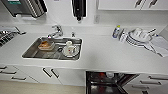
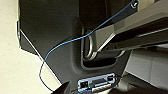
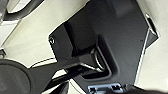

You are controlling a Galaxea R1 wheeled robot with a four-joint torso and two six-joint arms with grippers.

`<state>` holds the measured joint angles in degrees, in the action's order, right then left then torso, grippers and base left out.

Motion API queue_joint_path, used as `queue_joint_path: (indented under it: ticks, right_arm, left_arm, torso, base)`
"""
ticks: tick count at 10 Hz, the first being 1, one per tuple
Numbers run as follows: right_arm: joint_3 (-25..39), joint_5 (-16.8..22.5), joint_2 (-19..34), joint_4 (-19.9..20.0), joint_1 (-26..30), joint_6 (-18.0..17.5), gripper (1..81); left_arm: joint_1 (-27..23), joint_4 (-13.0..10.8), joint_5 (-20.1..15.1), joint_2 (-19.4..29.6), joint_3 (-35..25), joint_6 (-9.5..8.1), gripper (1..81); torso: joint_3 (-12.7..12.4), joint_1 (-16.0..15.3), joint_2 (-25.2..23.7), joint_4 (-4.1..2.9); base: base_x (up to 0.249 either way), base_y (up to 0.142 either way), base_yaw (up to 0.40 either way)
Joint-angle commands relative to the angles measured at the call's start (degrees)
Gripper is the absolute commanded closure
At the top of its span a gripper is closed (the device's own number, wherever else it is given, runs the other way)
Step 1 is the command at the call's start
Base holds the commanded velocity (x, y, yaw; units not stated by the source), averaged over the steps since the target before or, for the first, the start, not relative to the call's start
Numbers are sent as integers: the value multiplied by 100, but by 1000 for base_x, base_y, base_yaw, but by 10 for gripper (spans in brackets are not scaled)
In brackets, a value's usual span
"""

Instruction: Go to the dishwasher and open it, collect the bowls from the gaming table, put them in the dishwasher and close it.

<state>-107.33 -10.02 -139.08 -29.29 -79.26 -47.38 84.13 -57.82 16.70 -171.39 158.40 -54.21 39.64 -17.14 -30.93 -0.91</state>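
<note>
You are facing a white counter [image 1: 105, 53] that runs across the whole head view, its front edge passing just above the dishwasher [image 1: 110, 83]. The dishwasher sits under the counter, right of centre at the bottom of the view. Its front stands open: you see a dark interior with racks, something red and a pale item inside. White cabinet doors [image 1: 47, 73] with dark bar handles flank it on the left, and drawers [image 1: 150, 83] on the right. A strip of pale floor [image 1: 37, 90] lies free at bottom left.

On the counter, a steel sink [image 1: 53, 48] holds an orange-brown container [image 1: 46, 45] and a white mug [image 1: 70, 48] by a plate. Stacked white dishes [image 1: 138, 37] stand at the right, near a bottle [image 1: 116, 31].

You cannot tell either gripper's state: the wrist views show robot body panels and floor.
</note>
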Motion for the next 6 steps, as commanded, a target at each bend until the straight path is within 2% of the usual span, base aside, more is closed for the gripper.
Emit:
queue_joint_path:
  ticks: [1,4,6]
  right_arm:
    - [124,237,167,-103,696,-34,10]
    - [283,176,291,55,1250,-175,10]
    - [248,193,291,64,1356,-183,10]
  left_arm:
    - [100,-89,-246,69,24,16,10]
    - [100,-89,-246,96,24,16,10]
    - [117,-89,-246,148,24,16,10]
  torso:
    - [0,-354,-549,0]
    - [-2,-728,-1141,0]
    - [-2,-990,-1557,0]
  base:
    - [0,0,0]
    - [0,0,0]
    - [0,0,0]
